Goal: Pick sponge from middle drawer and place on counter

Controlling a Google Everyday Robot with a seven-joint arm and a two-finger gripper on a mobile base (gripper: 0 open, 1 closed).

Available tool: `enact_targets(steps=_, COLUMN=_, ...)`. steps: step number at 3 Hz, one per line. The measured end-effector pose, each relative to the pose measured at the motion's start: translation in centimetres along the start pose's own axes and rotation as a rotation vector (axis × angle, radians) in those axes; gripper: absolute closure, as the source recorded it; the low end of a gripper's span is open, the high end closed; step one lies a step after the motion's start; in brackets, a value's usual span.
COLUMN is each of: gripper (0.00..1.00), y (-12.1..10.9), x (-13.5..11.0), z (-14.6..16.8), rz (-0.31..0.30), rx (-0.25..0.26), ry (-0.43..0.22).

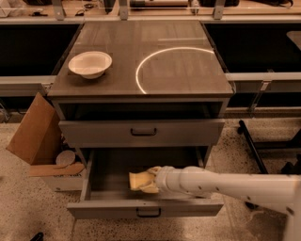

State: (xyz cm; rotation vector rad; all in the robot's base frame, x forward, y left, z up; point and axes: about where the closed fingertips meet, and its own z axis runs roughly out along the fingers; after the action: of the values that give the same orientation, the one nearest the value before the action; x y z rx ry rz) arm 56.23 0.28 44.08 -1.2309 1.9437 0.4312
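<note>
We list 1 pale yellow sponge (pixel 139 181), lying in the open grey middle drawer (pixel 146 207), near its front, the end effector (pixel 152 180) against it. We list 1 dark wood-grain worktop (pixel 188 77) with a white arc.

Speckled pale floor (pixel 28 212) near, left and right. Open cardboard box (pixel 30 134) on it at left, flap raised. Long pale benches (pixel 23 85) run left and right, dark hollows beneath. Black frame legs (pixel 251 146) on floor, right. Metal posts (pixel 123 9) along far edge. Warm, dim light. End effector (pixel 151 181) inside open middle drawer (pixel 103 209), near centre.
</note>
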Motion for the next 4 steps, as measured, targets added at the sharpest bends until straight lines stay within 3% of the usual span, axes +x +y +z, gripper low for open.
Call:
enact_targets(steps=1, gripper=1.00, y=1.0, x=-2.0, z=-5.0, rz=-0.032, rx=0.021, ry=-0.076)
enact_targets(steps=2, gripper=1.00, y=0.2, x=-1.6, z=-11.3, rz=-0.011, rx=0.063, ry=-0.132)
enact_targets(steps=3, gripper=1.00, y=-0.2, x=-0.8, z=-11.8, rz=0.004, rx=0.080, ry=-0.125)
enact_targets(steps=4, gripper=1.00, y=-1.4, x=-4.3, z=-14.4, rz=-0.086, rx=0.111, ry=-0.150)
